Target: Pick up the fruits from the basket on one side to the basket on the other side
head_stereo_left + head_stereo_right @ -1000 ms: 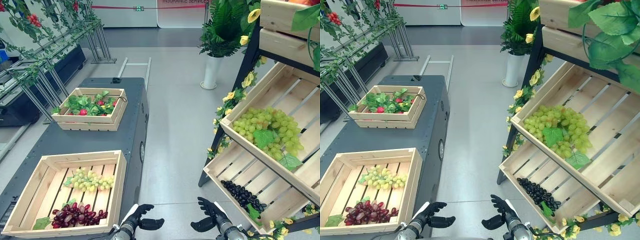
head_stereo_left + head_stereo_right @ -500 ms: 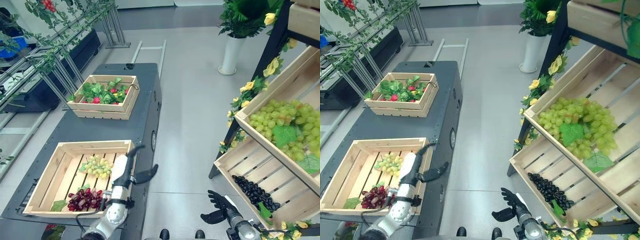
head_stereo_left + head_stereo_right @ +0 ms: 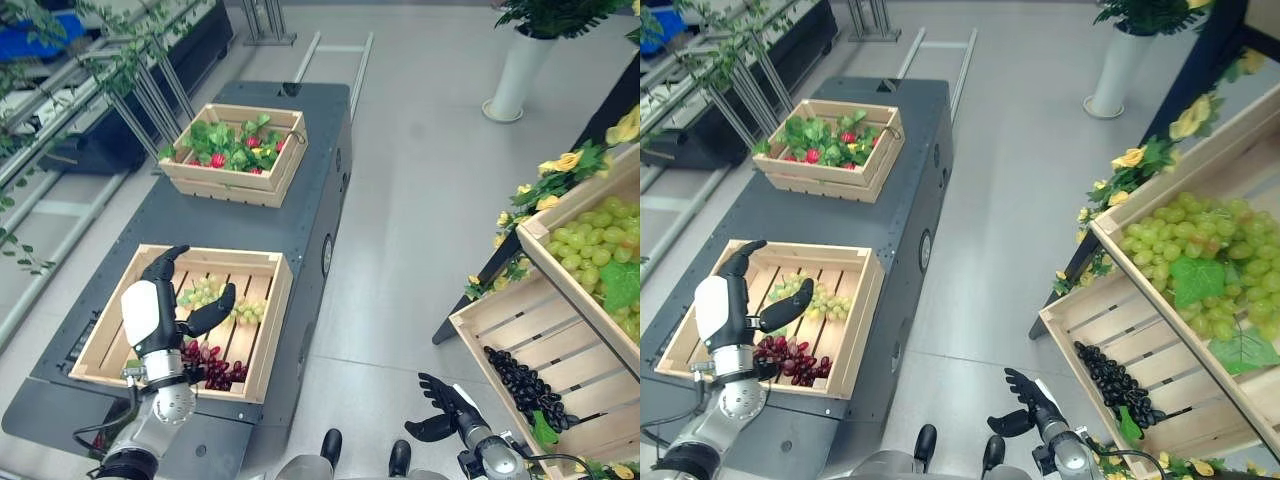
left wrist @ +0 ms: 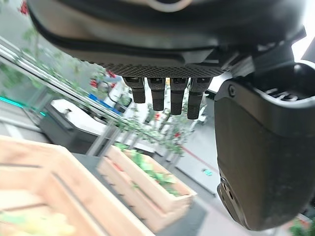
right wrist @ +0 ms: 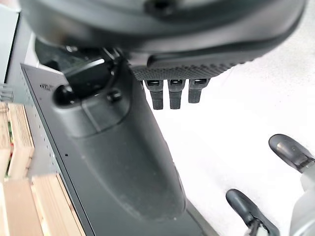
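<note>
Grey cart (image 3: pixel 250 215) holds 2 crates. Left hand (image 3: pixel 160 305) open, raised above near crate (image 3: pixel 275 320); green grapes (image 3: pixel 215 296) just beyond its thumb, red grapes (image 3: pixel 208 364) below wrist. Right hand (image 3: pixel 445 408) open, low, well apart, so left is nearer.

Open-topped crate (image 3: pixel 268 330), grapes (image 3: pixel 215 293) unobstructed beneath left robot hand (image 3: pixel 150 310).

A dark grey surface (image 3: pixel 180 225) at frame left carries two wooden crates — the near crate (image 3: pixel 268 318) and the far crate (image 3: pixel 225 182).
</note>
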You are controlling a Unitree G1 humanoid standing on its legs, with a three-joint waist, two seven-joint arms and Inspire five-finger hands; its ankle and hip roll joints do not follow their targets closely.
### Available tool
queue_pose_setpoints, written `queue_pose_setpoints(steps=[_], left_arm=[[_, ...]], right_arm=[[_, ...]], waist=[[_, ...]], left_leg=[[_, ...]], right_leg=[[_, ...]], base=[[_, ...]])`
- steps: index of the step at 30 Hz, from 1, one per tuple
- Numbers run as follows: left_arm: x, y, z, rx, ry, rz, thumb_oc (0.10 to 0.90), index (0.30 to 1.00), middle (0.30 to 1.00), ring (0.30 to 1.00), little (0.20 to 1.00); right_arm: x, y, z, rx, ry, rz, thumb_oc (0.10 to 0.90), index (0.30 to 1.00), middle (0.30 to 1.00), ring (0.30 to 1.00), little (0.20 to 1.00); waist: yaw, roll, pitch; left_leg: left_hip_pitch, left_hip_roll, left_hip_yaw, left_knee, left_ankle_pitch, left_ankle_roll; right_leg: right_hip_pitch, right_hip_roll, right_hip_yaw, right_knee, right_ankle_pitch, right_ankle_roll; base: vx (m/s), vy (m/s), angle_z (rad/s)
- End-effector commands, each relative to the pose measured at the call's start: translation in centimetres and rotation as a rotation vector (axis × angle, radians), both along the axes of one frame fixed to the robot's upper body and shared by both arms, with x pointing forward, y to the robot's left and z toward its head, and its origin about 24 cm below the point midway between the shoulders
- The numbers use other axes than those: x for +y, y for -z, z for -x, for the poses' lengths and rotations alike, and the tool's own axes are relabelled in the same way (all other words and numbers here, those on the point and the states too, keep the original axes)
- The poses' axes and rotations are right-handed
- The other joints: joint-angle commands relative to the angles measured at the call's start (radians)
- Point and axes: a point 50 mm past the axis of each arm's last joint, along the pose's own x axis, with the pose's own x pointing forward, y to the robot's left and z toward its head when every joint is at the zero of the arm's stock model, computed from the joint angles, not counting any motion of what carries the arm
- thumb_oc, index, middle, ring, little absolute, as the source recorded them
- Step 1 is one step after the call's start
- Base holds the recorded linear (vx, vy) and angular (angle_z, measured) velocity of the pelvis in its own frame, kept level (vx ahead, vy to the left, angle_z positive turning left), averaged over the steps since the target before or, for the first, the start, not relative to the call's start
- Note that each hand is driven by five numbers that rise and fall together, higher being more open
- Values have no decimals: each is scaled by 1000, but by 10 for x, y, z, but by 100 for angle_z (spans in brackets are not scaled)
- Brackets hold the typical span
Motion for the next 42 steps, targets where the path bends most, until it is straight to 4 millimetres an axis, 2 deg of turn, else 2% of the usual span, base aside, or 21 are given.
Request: queue_pose_setpoints(steps=[1, 3, 4, 9, 10, 13, 17, 24, 28, 32, 38, 42], left_arm=[[44, -81, -25, -283, -152, -109, 800, 900, 900, 900, 900], [49, -88, -27, -279, -172, -132, 800, 900, 900, 900, 900], [61, -104, -30, -266, -204, -188, 800, 900, 900, 900, 900], [81, -133, -32, -264, -287, -242, 800, 900, 900, 900, 900], [85, -146, -34, -277, -313, -257, 800, 900, 900, 900, 900], [87, -162, -38, -293, -322, -317, 800, 900, 900, 900, 900], [82, -184, -48, -279, -305, -457, 800, 900, 900, 900, 900], [66, -217, -71, -52, -185, -834, 800, 900, 900, 900, 900], [56, -227, -77, 93, -80, -951, 800, 900, 900, 900, 900], [49, -227, -78, 245, 22, -1004, 800, 900, 900, 900, 900], [42, -232, -71, 344, 128, -1041, 800, 900, 900, 900, 900], [42, -235, -67, 364, 138, -1076, 800, 900, 900, 900, 900]], right_arm=[[21, -27, -37, -195, -18, -95, 800, 900, 900, 900, 900], [23, -30, -43, -213, -23, -95, 800, 900, 900, 900, 900], [24, -38, -54, -244, -28, -98, 800, 900, 900, 900, 900], [25, -48, -68, -295, -41, -99, 800, 900, 900, 900, 900], [25, -53, -73, -312, -48, -101, 800, 900, 900, 900, 900], [25, -57, -78, -324, -57, -102, 800, 900, 900, 900, 900], [19, -62, -81, -343, -79, -83, 800, 900, 900, 900, 900], [5, -74, -91, -373, -113, -46, 800, 900, 900, 900, 900], [-5, -79, -94, -378, -111, -12, 800, 900, 900, 900, 900], [-18, -83, -95, -379, -99, 18, 800, 900, 900, 900, 900], [-33, -83, -90, -374, -79, 45, 800, 900, 900, 900, 900], [-37, -84, -88, -377, -76, 48, 800, 900, 900, 900, 900]], waist=[[1, -51, 48], [4, -57, 67], [10, -69, 110], [15, -92, 170], [13, -102, 189], [12, -115, 207], [-1, -123, 237], [-10, -124, 280], [-18, -112, 283], [-22, -99, 284], [-17, -77, 284], [-16, -69, 284]], left_leg=[[-97, -79, 31, 186, -100, 56], [-118, -77, 37, 214, -110, 58], [-158, -73, 49, 275, -127, 60], [-235, -65, 76, 374, -160, 69], [-271, -60, 86, 413, -171, 69], [-316, -57, 97, 466, -192, 75], [-400, -45, 107, 582, -233, 78], [-509, -26, 118, 711, -270, 77], [-556, -22, 120, 736, -270, 76], [-586, -20, 127, 753, -269, 73], [-597, -23, 133, 757, -265, 68], [-599, -24, 134, 760, -264, 64]], right_leg=[[-70, -49, -10, 222, -95, -26], [-91, -52, -12, 257, -106, -26], [-128, -57, -20, 327, -122, -24], [-200, -74, -28, 433, -133, -15], [-231, -82, -31, 478, -133, -11], [-274, -93, -34, 543, -150, -10], [-347, -103, -33, 652, -199, -29], [-447, -107, -30, 779, -246, -48], [-494, -106, -26, 805, -261, -54], [-522, -108, -22, 818, -265, -56], [-531, -117, -24, 822, -266, -53], [-534, -121, -24, 829, -269, -52]], base=[[-111, 59, 19], [-90, 52, 8], [-115, 65, -3], [-112, 86, 2], [-118, 88, 4], [-89, 89, 1], [-79, 103, -1], [-45, 58, 3], [-32, 31, -3], [-5, 8, 0], [2, -3, 3], [7, -5, 2]])
